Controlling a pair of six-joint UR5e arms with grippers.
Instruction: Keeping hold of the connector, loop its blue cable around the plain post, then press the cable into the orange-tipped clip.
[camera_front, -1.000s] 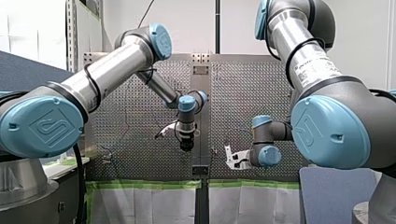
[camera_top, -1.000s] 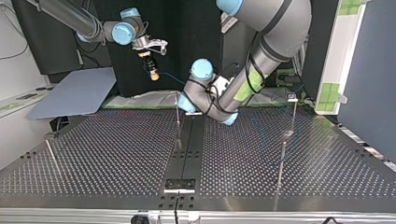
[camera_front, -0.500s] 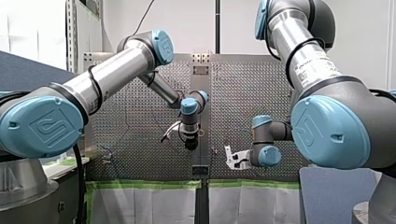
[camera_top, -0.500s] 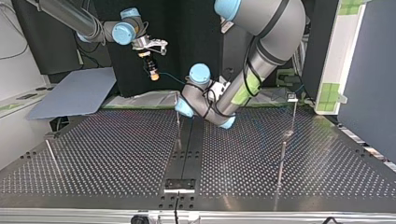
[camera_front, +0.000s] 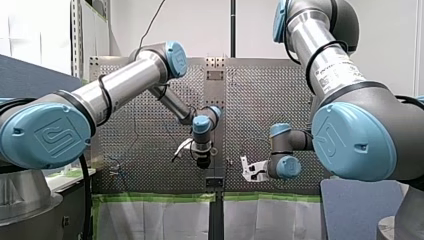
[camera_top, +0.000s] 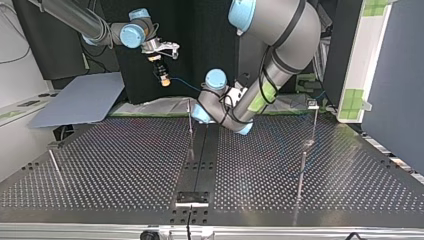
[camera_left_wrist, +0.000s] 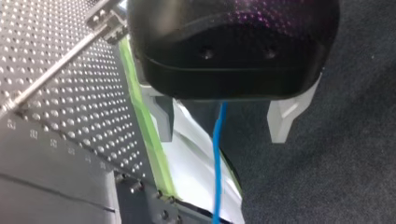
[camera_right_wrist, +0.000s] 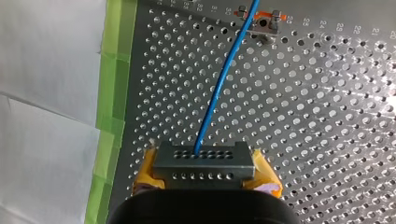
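Connector sits pinched between the yellow pads of my right claw, held above the worktop. Its blue cable runs ahead and passes just beside the orange-tipped clip. The looping looks not yet begun. My left claw hangs spread astride the cable without touching it, wrist bent down by the worktop's taped edge. Next, it probably needs to close and steer the cable into its loop.

My right gripper has the grey connector clamped between its yellow pads. The blue cable leaves the connector's face and runs ahead of the fingers over the perforated table, passing just beside the orange-tipped clip.
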